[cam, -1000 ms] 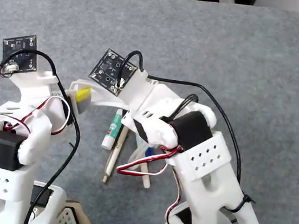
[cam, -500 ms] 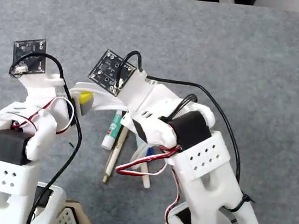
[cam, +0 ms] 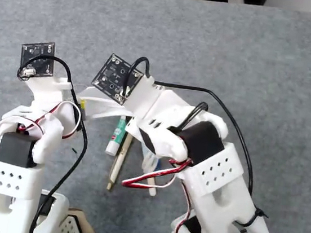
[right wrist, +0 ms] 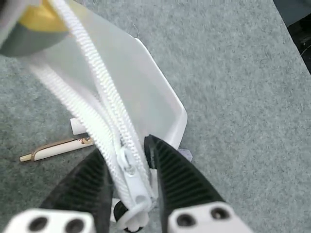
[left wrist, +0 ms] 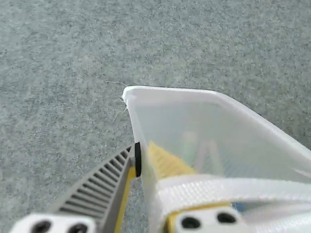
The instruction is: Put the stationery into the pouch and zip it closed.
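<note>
R gripper: we see its two black ridged fingers closed in on the pouch's zipper, one on each side, w/ the slider pinched between them and the pull ring hanging just past the tips. From the slider the two zipper rows run apart toward the L gripper, so the mouth is open along that stretch.

L gripper: clamped on the opposite end of the pouch, w/ the translucent wall caught between its fingers. Yellow pad shows through the plastic.

The pouch is translucent white and hangs stretched between the two grippers, above the grey table.

Stationery lies outside the pouch, on the table on the arm-base side of it. The marker w/ green label has one end under the pouch, the beige pen lies just beside the marker, and a white pen sits near them, partly under the R arm. Faint green and beige shapes show through the pouch wall; we can't tell more there.
</note>
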Tool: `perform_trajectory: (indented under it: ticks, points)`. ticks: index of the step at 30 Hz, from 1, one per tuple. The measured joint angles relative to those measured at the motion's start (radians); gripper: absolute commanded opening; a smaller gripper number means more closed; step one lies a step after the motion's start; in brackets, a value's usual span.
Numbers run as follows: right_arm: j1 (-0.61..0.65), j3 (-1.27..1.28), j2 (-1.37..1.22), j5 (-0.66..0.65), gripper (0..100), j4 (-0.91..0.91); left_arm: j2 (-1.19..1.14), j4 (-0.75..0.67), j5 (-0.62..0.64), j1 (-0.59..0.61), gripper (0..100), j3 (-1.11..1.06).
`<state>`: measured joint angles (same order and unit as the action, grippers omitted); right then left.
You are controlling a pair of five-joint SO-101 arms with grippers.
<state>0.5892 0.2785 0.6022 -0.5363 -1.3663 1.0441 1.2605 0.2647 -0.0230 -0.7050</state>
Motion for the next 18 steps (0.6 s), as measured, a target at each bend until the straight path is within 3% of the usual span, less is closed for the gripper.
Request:
perform_trajectory:
  ticks: [14,18]
  points:
    - [0.000,0.000,0.002,0.000,1.5,0.000,0.000,0.002,0.000,0.000,3,0.000]
    - [0.000,-0.008,0.003,0.006,3.4,-0.003,-0.002,0.075,-0.002,-0.014,3,0.037]
